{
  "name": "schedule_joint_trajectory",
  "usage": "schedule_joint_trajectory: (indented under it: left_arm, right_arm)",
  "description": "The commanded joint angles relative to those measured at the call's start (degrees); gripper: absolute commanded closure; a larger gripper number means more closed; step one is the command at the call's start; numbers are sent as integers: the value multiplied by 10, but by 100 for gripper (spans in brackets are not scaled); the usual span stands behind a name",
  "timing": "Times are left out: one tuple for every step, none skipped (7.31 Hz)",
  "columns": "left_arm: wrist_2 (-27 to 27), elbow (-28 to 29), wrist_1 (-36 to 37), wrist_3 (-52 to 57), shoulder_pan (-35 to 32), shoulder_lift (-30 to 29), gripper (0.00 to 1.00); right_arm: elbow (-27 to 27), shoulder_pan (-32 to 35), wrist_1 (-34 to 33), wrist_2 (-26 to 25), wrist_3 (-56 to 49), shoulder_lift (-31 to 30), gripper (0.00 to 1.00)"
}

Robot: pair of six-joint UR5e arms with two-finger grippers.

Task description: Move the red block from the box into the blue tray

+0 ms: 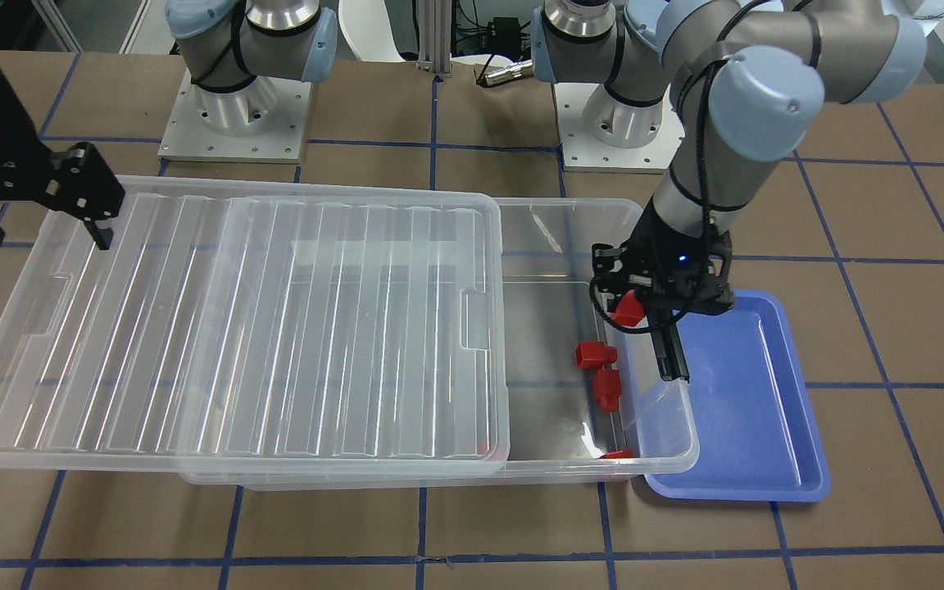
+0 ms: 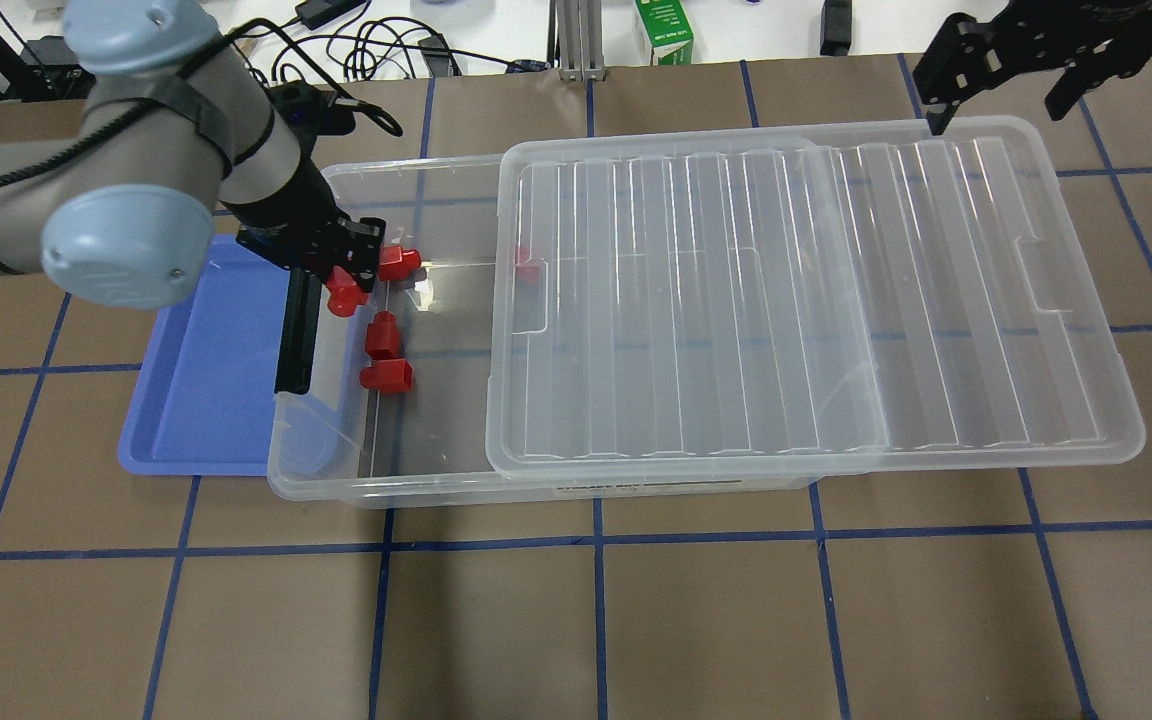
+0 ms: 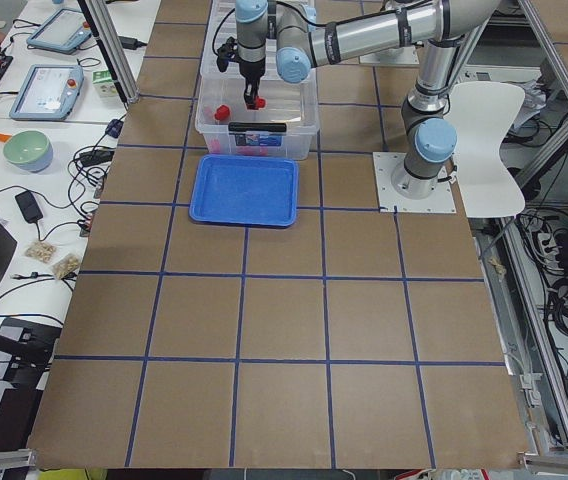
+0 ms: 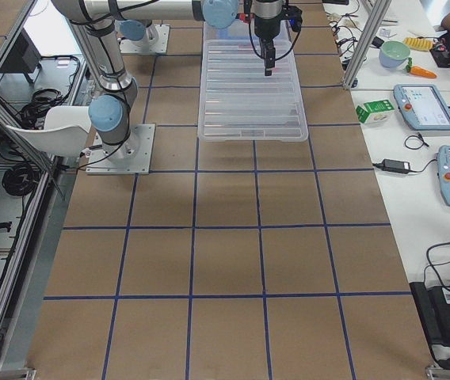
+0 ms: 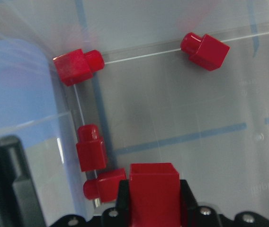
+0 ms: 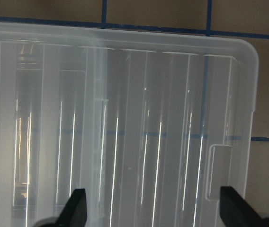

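My left gripper is shut on a red block and holds it over the open end of the box, close to the wall that borders the blue tray. In the left wrist view the held red block sits between the fingers, above several loose red blocks on the box floor. In the overhead view the left gripper is beside the tray. My right gripper is open and empty above the lid's far corner.
The ribbed clear lid lies slid aside, covering most of the box and overhanging toward my right arm. A black latch bar stands at the box's short side next to the tray. The tray holds nothing.
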Motion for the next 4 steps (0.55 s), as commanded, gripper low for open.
schedule_joint_trajectory:
  left_arm:
    - [5,35,-59,39,112,8,98]
    - [4,25,-56,63,167,-5,98]
    - [6,23,-55,138,203,-20,98]
    - [-7,12,-26,157,230,-46,98]
  right_arm:
    - [-4,-102,0,1,-157,0,0]
    - [2,-154,-5,2,-238,1,0]
    - [5,-197,-4,2,-285,2,0]
    - [21,-218,-7,2,-301,11,0]
